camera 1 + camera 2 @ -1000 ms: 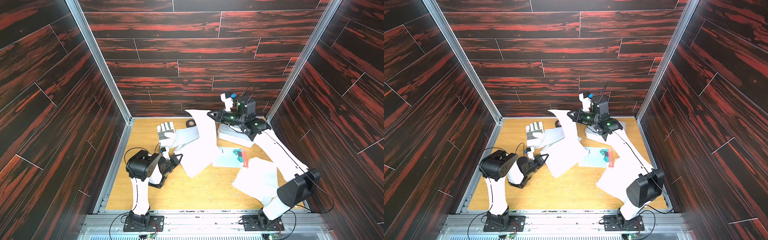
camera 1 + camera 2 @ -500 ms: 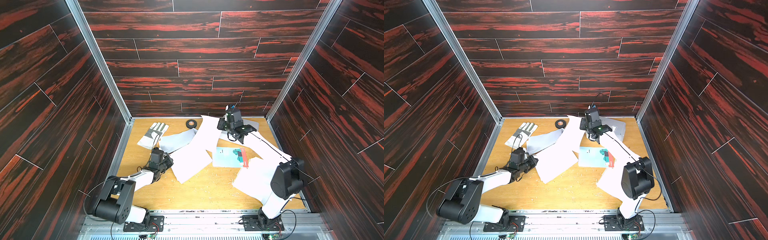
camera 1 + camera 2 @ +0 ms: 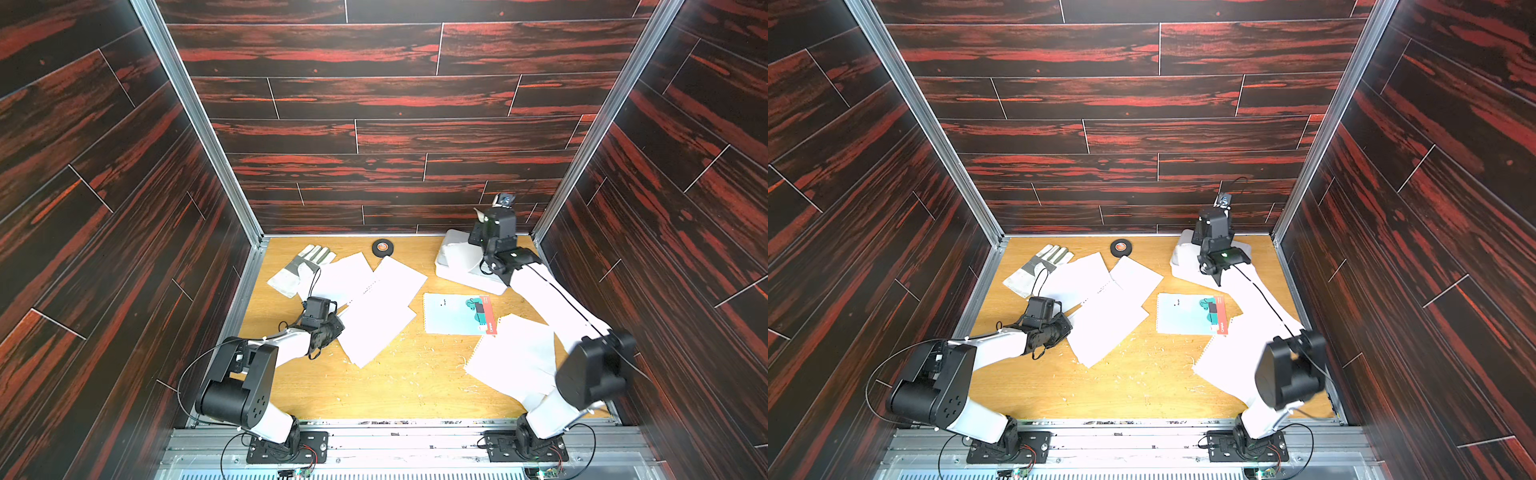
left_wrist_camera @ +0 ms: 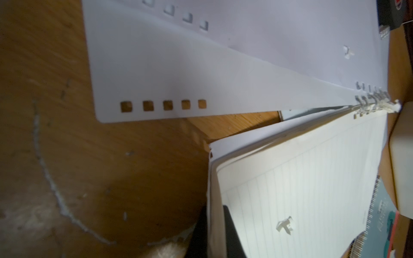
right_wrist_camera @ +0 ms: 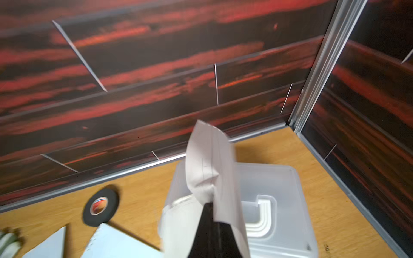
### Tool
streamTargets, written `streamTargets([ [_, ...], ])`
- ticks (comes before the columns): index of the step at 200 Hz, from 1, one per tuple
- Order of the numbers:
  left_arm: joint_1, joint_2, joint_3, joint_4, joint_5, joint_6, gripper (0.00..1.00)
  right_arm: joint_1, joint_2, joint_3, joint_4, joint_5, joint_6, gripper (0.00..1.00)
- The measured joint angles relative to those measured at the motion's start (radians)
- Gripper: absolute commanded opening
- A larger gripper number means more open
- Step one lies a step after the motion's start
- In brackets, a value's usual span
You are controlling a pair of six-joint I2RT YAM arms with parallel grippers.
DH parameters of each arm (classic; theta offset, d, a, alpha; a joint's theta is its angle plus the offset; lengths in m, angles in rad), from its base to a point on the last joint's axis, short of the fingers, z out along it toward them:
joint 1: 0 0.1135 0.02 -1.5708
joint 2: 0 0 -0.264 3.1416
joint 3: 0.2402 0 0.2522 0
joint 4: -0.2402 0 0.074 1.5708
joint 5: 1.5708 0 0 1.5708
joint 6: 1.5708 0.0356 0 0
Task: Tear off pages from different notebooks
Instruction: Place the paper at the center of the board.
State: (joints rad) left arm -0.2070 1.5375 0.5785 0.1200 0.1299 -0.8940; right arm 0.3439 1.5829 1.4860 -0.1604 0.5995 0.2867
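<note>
My right gripper (image 5: 210, 207) is pinched tight on a torn page (image 5: 210, 156). The crumpled white sheet stands up out of my closed fingers and hangs down beside them, in the air above the translucent white box (image 5: 288, 201) in the far right corner of the table (image 3: 399, 390). My left gripper (image 4: 212, 221) is closed on the near edge of the open notebook (image 3: 374, 316), which lies flat on the left half of the table. In the left wrist view its lined paper runs in between my two dark fingers (image 4: 232, 236), though the picture is too soft there for me to say whether I have one sheet or the whole block. The notebook's wire spiral runs diagonally between its two white halves, and the punched cover lies flat on the wood. A small notebook (image 3: 457, 313) with teal shapes and a coral band lies closed to the right, apart from the open one. A third notebook (image 3: 515, 361), white with its spiral along one edge, lies near the front right, partly under my right arm and just beside the small one's coral band. A white-and-grey glove (image 3: 299, 266) lies at the far left, just beside the open notebook, and a black tape roll (image 3: 383, 247) sits by the back wall, with paper scraps scattered over the wood
</note>
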Motion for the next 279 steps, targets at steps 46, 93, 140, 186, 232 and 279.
streamTargets([
  [46, -0.006, 0.002, -0.124, 0.275, 0.09, -0.272, 0.0, 0.066, -0.168, -0.013, -0.069, 0.404, -0.1, 0.0],
  [93, -0.101, 0.078, -0.187, 0.558, 0.027, -0.59, 0.0, 0.123, -0.008, -0.01, -0.555, 0.687, 0.08, 0.0],
  [140, -0.174, 0.05, -0.155, 0.507, -0.064, -0.66, 0.0, 0.2, 0.308, -0.172, -0.932, 0.609, 0.365, 0.0],
  [186, -0.222, 0.022, -0.155, 0.466, -0.138, -0.72, 0.0, 0.314, 0.377, -0.225, -0.993, 0.468, 0.48, 0.19],
  [232, -0.304, 0.023, -0.155, 0.447, -0.237, -0.842, 0.11, 0.317, 0.263, -0.238, -0.878, 0.282, 0.486, 0.51],
  [279, -0.342, 0.035, -0.163, 0.465, -0.299, -0.959, 0.1, 0.317, -0.077, -0.294, -0.543, -0.121, 0.364, 0.53],
])
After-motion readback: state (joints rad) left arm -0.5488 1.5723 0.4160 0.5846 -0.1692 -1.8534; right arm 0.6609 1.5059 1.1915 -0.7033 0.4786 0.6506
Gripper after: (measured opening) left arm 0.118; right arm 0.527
